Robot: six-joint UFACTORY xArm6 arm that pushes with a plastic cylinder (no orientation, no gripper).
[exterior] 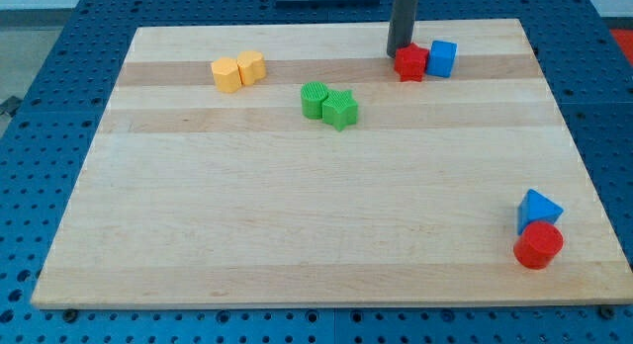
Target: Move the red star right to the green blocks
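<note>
- My tip point(398, 54): lower end of a straight dark rod, no jaws, so nothing opens or closes and nothing is held; it rests on the pale wooden board point(297, 235) near the view's top edge.
- Red star-shaped block point(410, 62): the task's item, touching my tip on the tip's right and slightly below.
- Blue cube-like block point(442, 57): just beyond the red star, further right of the tip, touching the star.
- Green blocks: a ribbed round one point(314, 100) and a star point(340, 109), touching each other, below and left of the tip.
- Two yellow blocks point(238, 69): well to the tip's left.
- Blue block point(537, 210) and red cylinder point(538, 244): far below-right of the tip.
- Risk, as judged: the tip sits on the star's left, the wrong side for pushing it toward the green pair; a shove from here would drive it into the blue cube and away from the greens.
</note>
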